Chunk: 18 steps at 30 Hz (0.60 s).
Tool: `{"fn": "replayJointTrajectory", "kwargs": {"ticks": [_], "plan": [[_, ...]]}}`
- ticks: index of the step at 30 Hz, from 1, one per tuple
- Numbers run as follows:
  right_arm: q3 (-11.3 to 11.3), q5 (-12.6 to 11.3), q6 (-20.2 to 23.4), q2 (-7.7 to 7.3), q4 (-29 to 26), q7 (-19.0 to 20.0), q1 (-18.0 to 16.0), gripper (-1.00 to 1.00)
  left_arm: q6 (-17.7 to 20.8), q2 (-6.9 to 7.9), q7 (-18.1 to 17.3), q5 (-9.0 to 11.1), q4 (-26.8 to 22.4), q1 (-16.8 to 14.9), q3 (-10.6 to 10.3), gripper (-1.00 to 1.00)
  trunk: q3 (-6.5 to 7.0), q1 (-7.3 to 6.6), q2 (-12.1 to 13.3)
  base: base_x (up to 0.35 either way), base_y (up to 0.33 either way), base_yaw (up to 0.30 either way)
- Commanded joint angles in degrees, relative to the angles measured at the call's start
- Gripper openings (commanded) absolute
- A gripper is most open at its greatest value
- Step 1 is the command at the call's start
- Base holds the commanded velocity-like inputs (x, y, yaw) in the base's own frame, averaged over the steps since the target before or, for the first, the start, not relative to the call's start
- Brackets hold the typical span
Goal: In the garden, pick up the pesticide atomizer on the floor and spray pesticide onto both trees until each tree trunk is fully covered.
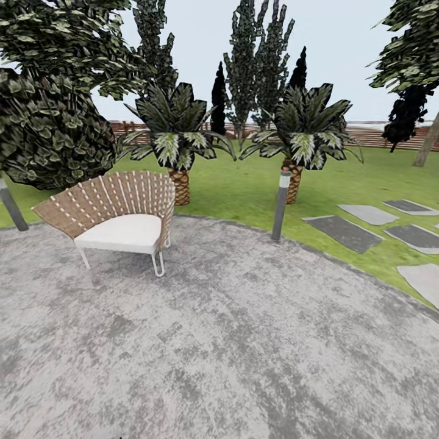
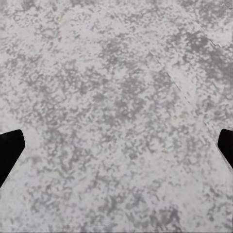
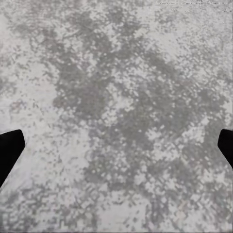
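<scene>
Head view, left to right: a grey post [image 1: 12, 209] cut off at the frame edge, a woven tan wicker chair with white cushion [image 1: 116, 216] on mottled grey paving [image 1: 244, 341], two short scaly-trunked palms [image 1: 177, 146] on the green lawn [image 1: 244, 186], a grey lamp post [image 1: 280, 204], grey stepping slabs [image 1: 344, 233]. A leaning grey-brown tree trunk [image 1: 427, 143] is cut off far right in front of the brown slat fence [image 1: 372, 135]. Left gripper [image 2: 116, 145] and right gripper [image 3: 116, 145]: black fingertips wide apart, empty, over paving.
</scene>
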Motion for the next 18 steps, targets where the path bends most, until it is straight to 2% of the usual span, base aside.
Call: {"fn": "replayJointTrajectory", "kwargs": {"ticks": [1, 18], "plan": [[-0.1, 0.0, -0.2, 0.01, 0.0, 0.0, 0.0, 1.00, -0.2, 0.01, 0.0, 0.6, 0.1, 0.0, -0.1, 1.00, 0.01, 0.03, 0.0, 0.340, 0.100, 0.193], [-0.1, 0.0, -0.2, 0.01, 0.0, 0.0, 0.0, 1.00, -0.2, 0.01, 0.0, 0.6, 0.1, 0.0, -0.1, 1.00, 1.00, 0.03, 0.0, 0.340, 0.015, 0.193]]}}
